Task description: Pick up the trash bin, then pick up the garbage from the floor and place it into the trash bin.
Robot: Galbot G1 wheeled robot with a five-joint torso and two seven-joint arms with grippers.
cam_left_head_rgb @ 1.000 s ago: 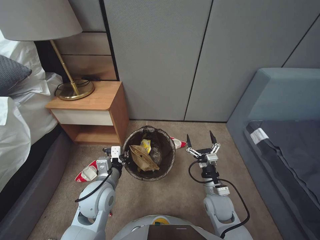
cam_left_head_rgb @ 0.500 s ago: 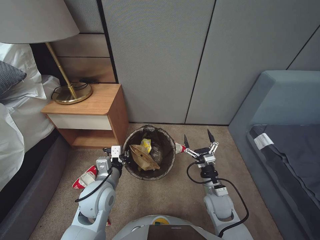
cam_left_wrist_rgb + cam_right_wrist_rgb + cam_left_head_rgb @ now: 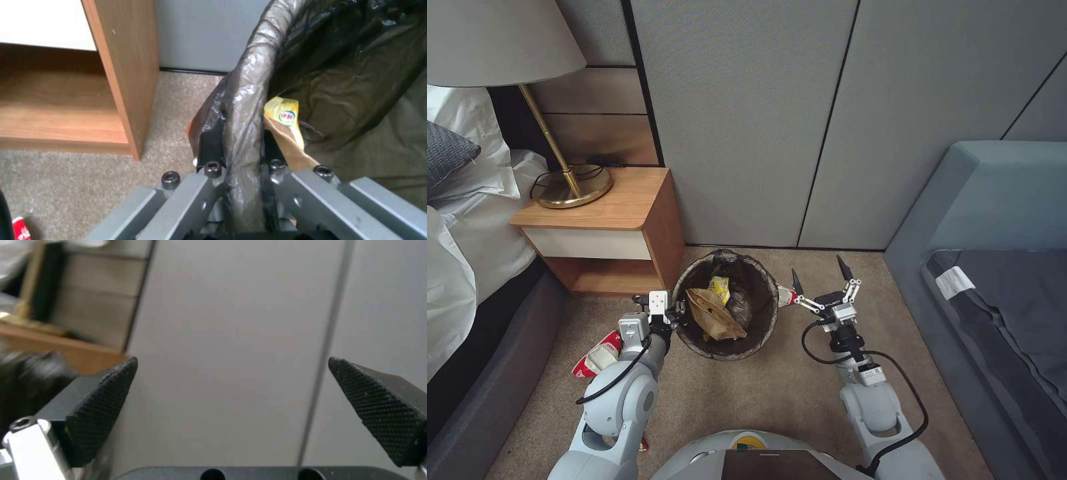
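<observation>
Left pincer (image 3: 240, 166) clamped on the near rim of the trash bin (image 3: 764, 319), one finger inside the liner, one outside, so the bin travels with it. Right pincer (image 3: 819, 280) spread wide, empty, just beside a red-and-white wrapper (image 3: 786, 295) to the right of the bin.

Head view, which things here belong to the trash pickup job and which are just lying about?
Job:
- trash bin, its rim gripped by the left hand
- paper bag and yellow wrapper inside it
- red-and-white wrappers on the carpet
- right hand, open

Lying about:
- nightstand
- lamp
- bed
- sofa
</observation>
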